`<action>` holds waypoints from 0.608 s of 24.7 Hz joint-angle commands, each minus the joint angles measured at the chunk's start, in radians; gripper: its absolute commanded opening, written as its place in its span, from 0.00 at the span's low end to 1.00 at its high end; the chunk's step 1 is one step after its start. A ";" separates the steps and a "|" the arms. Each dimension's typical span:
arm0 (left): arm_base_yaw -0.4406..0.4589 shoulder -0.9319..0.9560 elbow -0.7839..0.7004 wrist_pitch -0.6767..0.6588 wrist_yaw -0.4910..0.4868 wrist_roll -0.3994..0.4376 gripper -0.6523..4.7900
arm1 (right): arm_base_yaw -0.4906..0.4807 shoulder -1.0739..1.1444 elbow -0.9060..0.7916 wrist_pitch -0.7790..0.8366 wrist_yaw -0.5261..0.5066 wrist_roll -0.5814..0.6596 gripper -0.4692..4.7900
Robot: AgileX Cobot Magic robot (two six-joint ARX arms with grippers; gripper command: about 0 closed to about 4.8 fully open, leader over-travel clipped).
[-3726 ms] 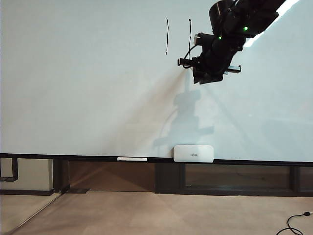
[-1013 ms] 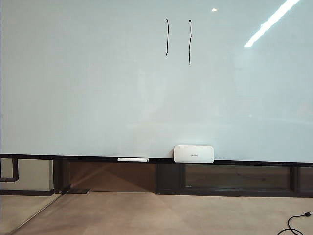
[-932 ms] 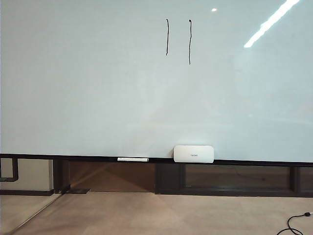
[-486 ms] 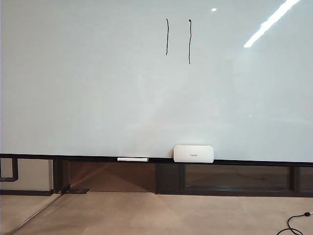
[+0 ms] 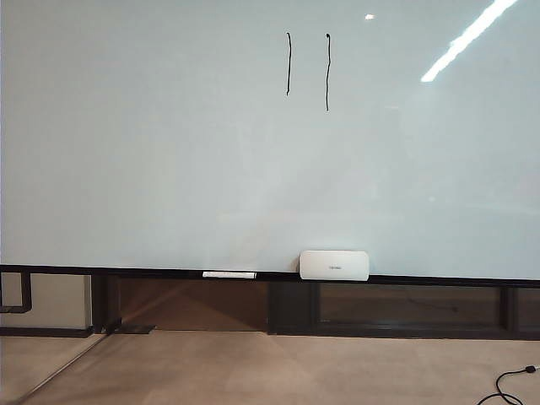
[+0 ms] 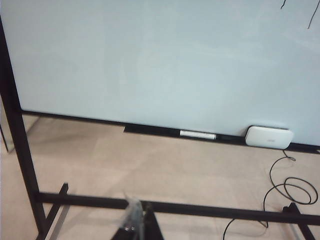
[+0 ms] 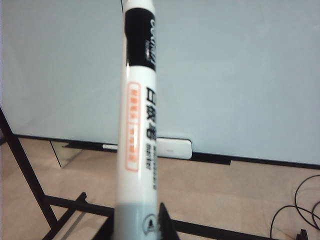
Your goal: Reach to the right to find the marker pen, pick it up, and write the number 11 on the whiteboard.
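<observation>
The whiteboard (image 5: 169, 152) fills the exterior view, and no gripper shows there. High on it stands the number 11 (image 5: 308, 72), two thin black strokes. In the right wrist view my right gripper (image 7: 136, 226) is shut on the marker pen (image 7: 140, 125), a white barrel with a black band and orange label that points toward the whiteboard (image 7: 240, 75), well back from it. My left gripper (image 6: 136, 227) shows only its tips, closed together with nothing between them, over the floor and far from the whiteboard (image 6: 150, 65).
A slim white pen (image 5: 229, 274) and a white eraser box (image 5: 334, 265) rest on the dark ledge (image 5: 126, 272). A black stand frame (image 6: 20, 145) crosses the floor near both grippers. Black cable (image 6: 290, 187) loops on the floor below the eraser box (image 6: 268, 137).
The black arm that hung in front of the board beside the right stroke has left the exterior view. Over the last second that view shows no difference.
</observation>
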 commanded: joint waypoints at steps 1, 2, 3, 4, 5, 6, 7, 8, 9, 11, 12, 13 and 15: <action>0.000 -0.001 -0.027 0.038 0.006 0.000 0.11 | 0.000 0.000 -0.019 0.064 -0.002 0.010 0.08; -0.001 -0.001 -0.035 0.039 0.006 0.007 0.11 | 0.000 0.000 -0.028 0.075 -0.002 0.013 0.08; -0.001 -0.001 -0.047 0.043 0.011 0.017 0.11 | 0.000 0.000 -0.039 0.089 -0.002 0.015 0.08; -0.001 -0.001 -0.058 0.049 0.014 0.022 0.11 | 0.000 0.000 -0.055 0.108 -0.002 0.017 0.08; -0.001 -0.001 -0.073 0.060 0.013 0.026 0.11 | 0.000 0.000 -0.071 0.126 -0.002 0.025 0.08; 0.000 -0.001 -0.092 0.074 0.013 0.032 0.11 | 0.000 0.000 -0.092 0.152 -0.002 0.034 0.08; -0.001 -0.001 -0.106 0.084 0.013 0.043 0.11 | 0.000 0.000 -0.110 0.176 -0.002 0.045 0.08; -0.001 -0.001 -0.122 0.097 0.013 0.050 0.11 | 0.000 0.000 -0.133 0.209 -0.002 0.071 0.08; -0.001 -0.001 -0.132 0.109 0.014 0.050 0.11 | 0.000 0.000 -0.152 0.239 -0.002 0.088 0.08; -0.001 -0.002 -0.146 0.126 0.037 0.050 0.11 | 0.000 0.000 -0.184 0.292 -0.015 0.090 0.08; -0.001 -0.002 -0.150 0.132 0.045 0.051 0.11 | 0.001 0.000 -0.195 0.307 -0.018 0.090 0.08; -0.001 -0.002 -0.155 0.141 0.062 0.062 0.11 | 0.000 0.000 -0.207 0.318 -0.018 0.085 0.08; -0.001 -0.002 -0.165 0.158 0.108 0.081 0.11 | 0.001 0.000 -0.227 0.329 -0.019 0.074 0.08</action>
